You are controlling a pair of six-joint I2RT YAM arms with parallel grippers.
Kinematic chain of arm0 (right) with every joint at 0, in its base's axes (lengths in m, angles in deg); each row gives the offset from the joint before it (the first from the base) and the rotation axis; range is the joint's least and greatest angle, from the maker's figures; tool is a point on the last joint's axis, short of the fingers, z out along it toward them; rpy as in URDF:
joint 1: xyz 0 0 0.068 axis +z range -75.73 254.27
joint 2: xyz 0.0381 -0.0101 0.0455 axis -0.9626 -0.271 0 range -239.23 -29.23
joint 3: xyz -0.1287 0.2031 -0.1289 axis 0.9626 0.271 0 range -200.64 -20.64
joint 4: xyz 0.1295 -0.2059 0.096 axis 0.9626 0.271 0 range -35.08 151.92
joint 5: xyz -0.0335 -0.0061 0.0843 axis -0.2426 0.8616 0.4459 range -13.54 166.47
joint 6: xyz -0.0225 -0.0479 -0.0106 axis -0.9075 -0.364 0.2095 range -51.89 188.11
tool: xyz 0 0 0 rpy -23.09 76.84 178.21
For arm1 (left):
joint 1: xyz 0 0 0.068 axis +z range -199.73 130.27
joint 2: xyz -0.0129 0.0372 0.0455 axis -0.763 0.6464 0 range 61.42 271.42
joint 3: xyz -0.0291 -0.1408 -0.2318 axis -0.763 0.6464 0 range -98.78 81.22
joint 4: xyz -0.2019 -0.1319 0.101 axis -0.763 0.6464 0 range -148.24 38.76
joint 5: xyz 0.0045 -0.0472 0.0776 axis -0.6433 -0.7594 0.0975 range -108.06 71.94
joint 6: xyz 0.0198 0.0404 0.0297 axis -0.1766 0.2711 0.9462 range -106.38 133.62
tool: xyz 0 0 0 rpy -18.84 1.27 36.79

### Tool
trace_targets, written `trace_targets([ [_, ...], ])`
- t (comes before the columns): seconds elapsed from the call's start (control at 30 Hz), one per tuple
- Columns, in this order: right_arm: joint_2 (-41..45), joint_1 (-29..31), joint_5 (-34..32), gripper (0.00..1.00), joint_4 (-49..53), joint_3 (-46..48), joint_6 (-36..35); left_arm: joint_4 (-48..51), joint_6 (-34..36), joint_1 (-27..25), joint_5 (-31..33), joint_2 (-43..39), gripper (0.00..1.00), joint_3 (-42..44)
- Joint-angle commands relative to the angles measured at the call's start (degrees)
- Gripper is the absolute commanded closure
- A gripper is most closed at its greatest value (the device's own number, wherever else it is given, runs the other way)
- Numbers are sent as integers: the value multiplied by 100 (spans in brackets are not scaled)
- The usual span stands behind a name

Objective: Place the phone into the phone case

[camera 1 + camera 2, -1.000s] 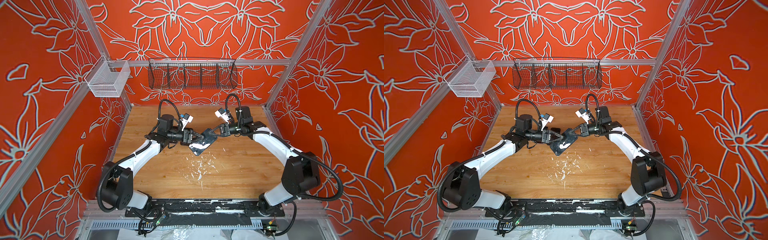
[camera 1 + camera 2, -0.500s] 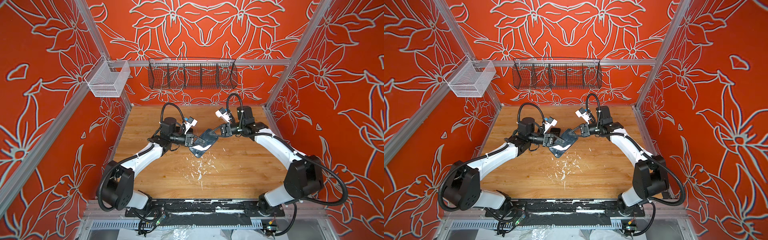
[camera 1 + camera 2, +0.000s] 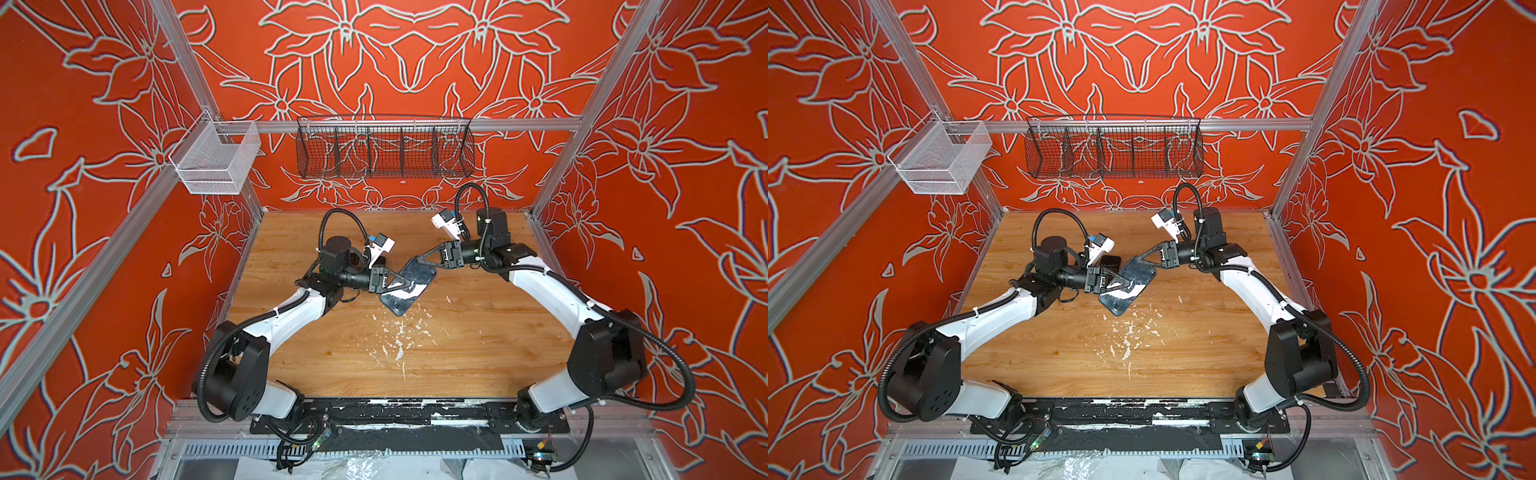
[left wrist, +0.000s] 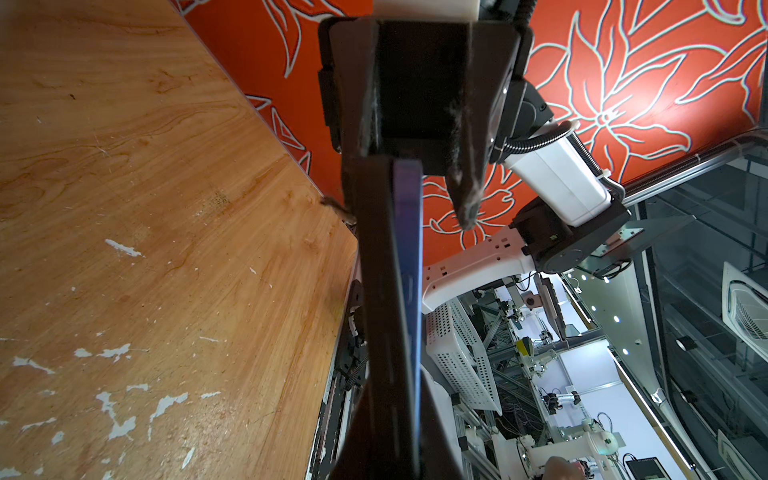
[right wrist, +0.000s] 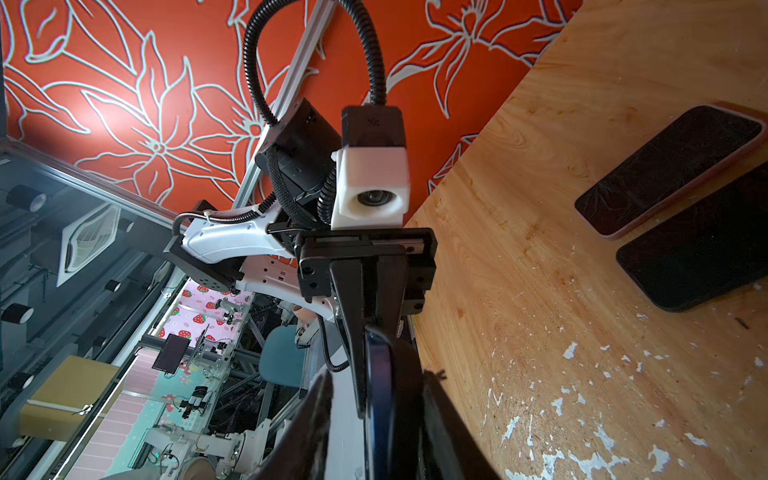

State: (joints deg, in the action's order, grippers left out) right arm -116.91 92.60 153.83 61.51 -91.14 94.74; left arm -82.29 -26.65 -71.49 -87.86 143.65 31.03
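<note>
A glossy dark-blue phone (image 3: pixel 399 301) (image 3: pixel 1119 301) hangs tilted above the wooden table, between both arms. My left gripper (image 3: pixel 409 284) (image 3: pixel 1131 284) is shut on its near-left side; the left wrist view shows the phone (image 4: pixel 409 270) edge-on in that grip. My right gripper (image 3: pixel 417 261) (image 3: pixel 1136 261) stands at the phone's far end with its jaws open, one finger (image 4: pixel 465 208) clear of the phone. Two flat dark slabs lie on the table, one pink-rimmed (image 5: pixel 673 170) and one matte black (image 5: pixel 698 245). Which of them is the phone case I cannot tell.
A black wire basket (image 3: pixel 384 151) hangs on the back wall and a white mesh basket (image 3: pixel 216 160) on the left rail. White paint flecks (image 3: pixel 399 345) mark the table's middle. A black slab (image 3: pixel 1111 262) shows behind the left gripper.
My left gripper moved right and closed on the phone. My right gripper, shut on the phone's far end before, has opened its jaws. The phone has barely shifted.
</note>
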Motion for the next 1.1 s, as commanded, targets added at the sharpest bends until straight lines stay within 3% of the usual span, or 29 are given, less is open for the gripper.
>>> trace_targets([
  [0.0,-55,74,119,63,-229,-253,-120,-492,-300,-12,-200,-52,96,25],
  [0.2,-305,96,74,60,-271,-496,-135,-535,-365,-13,-227,-144,97,54],
  [0.43,-501,210,163,73,-300,-668,-95,-698,-508,-13,-257,-170,97,88],
  [0.7,-373,241,208,73,-133,-518,-184,-753,-526,-5,-218,-168,97,85],
  [1.0,-251,228,157,98,139,-499,-344,-633,-467,5,-174,-165,97,70],
  [1.07,-204,220,60,100,276,-531,-453,-578,-439,5,-168,-170,97,62],
])
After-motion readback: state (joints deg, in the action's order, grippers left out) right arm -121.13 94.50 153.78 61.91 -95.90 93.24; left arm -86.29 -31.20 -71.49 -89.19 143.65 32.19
